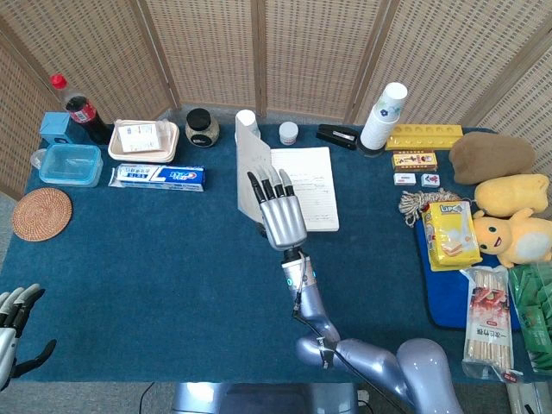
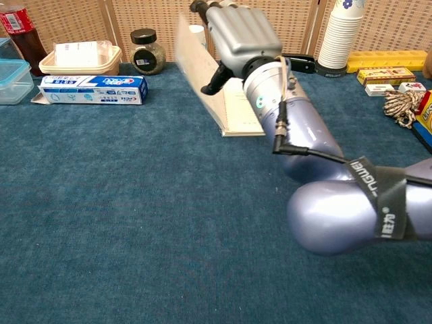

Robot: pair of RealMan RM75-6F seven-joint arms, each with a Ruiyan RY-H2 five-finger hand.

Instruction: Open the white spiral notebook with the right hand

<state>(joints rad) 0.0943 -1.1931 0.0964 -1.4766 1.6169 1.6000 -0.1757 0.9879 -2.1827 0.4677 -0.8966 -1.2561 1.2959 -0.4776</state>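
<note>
The white spiral notebook lies open at the table's far middle, its lined page (image 1: 309, 183) (image 2: 241, 111) facing up. Its cover (image 1: 250, 162) (image 2: 194, 71) stands raised past upright and leans to the left of the spiral. My right hand (image 1: 276, 216) (image 2: 237, 35) is at the cover's inner side, its straight fingers (image 1: 268, 186) touching the sheet. Whether the thumb pinches the cover I cannot tell. My left hand (image 1: 12, 326) hangs at the near left corner, holding nothing, fingers apart.
Behind the notebook stand a paper cup (image 1: 247, 121), a jar (image 1: 201, 127) and a black stapler (image 1: 337, 136). A cling film box (image 1: 159, 177), a food tray (image 1: 143, 139) and a blue container (image 1: 69, 164) lie to the left. A cup stack (image 1: 384, 116), snacks and plush toys (image 1: 509, 216) fill the right.
</note>
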